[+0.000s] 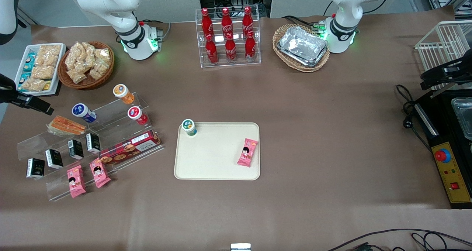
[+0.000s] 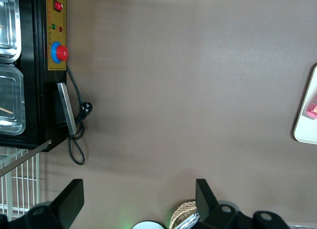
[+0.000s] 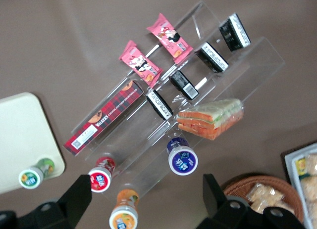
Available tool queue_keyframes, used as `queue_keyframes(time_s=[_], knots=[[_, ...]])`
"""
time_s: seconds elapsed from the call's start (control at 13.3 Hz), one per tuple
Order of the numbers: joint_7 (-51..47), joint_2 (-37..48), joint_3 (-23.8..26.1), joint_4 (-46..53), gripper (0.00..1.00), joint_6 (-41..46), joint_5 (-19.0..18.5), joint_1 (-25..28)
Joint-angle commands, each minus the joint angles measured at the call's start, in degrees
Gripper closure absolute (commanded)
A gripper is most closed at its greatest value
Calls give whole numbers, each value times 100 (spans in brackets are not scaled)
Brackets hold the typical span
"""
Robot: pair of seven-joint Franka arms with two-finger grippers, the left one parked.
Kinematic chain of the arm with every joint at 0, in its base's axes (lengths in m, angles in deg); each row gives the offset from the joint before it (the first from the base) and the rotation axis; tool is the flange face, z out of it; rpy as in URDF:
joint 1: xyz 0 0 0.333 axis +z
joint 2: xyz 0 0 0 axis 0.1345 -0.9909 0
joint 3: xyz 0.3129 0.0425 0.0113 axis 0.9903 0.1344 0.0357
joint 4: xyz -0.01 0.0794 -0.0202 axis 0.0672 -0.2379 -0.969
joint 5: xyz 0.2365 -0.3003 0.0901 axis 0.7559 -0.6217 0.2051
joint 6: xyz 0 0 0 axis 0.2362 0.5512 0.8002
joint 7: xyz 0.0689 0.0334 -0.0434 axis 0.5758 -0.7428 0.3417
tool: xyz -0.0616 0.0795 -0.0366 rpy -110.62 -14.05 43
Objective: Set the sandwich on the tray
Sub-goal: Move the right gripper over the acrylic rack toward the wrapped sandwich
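The sandwich (image 1: 66, 126), a clear-wrapped wedge with orange and cream layers, lies on the upper step of a clear acrylic rack (image 1: 121, 133); it also shows in the right wrist view (image 3: 210, 118). The cream-beige tray (image 1: 217, 155) lies flat mid-table, and its corner shows in the right wrist view (image 3: 20, 135). My right gripper (image 1: 37, 105) hangs high above the working arm's end of the table, beside the sandwich and well above it. In the right wrist view the gripper (image 3: 146, 197) is open and empty, its fingers wide apart above the rack's small bottles.
The rack holds small bottles (image 1: 84, 112), black cartons (image 1: 54, 158), a red biscuit box (image 1: 129, 148) and pink packets (image 1: 76, 181). A green-capped bottle (image 1: 189, 127) and a pink packet (image 1: 247, 152) sit on the tray. A snack basket (image 1: 86, 64) and a white dish (image 1: 38, 68) stand nearby.
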Motion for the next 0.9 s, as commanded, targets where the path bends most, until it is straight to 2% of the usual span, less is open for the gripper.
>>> queue_keyframes(time_s=[0.0,0.23,0.83], knots=[[-1110,-70,15,73,0,-37,-139,-39],[-2191,-79,-73,73,0,-37,-139,-48],[-5839,-421,-749,117,0,-133,-16,-197]])
